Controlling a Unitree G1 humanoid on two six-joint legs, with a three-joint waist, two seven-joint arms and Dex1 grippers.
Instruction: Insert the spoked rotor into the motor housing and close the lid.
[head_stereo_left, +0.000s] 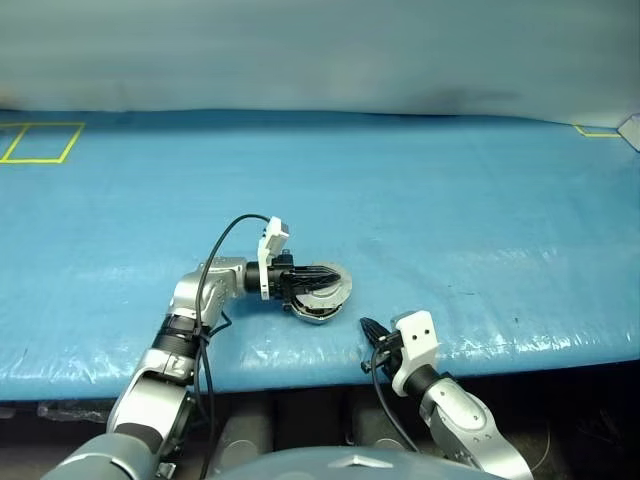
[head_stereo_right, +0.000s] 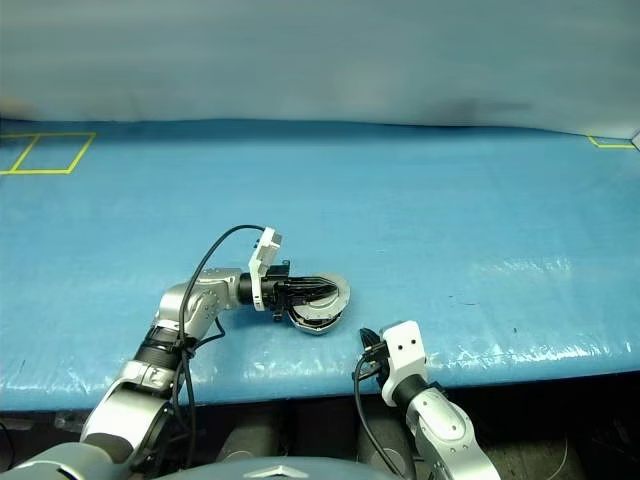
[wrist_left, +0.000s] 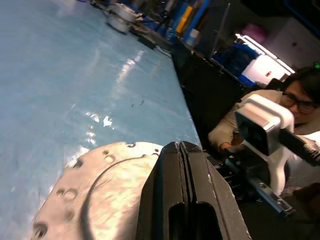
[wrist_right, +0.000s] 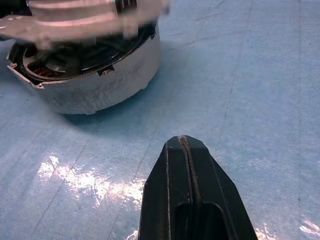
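The motor housing (wrist_right: 95, 75) sits on the blue table cover (head_stereo_left: 450, 200), near the front edge and about midway from left to right. Its lid (wrist_left: 100, 190) stands partly lowered over the cup, a gap still open, with coppery windings visible beneath it in the right wrist view. The left gripper (head_stereo_left: 312, 278) lies across the top of the lid, fingers pressed together, nothing pinched. The right gripper (head_stereo_left: 372, 335) hovers near the table's front edge, just right of the housing and apart from it, fingers likewise pressed together and empty. A person (wrist_left: 300, 107) sits beyond the table edge. Yellow tape outlines (head_stereo_left: 40, 142) mark the far left corner, well clear.
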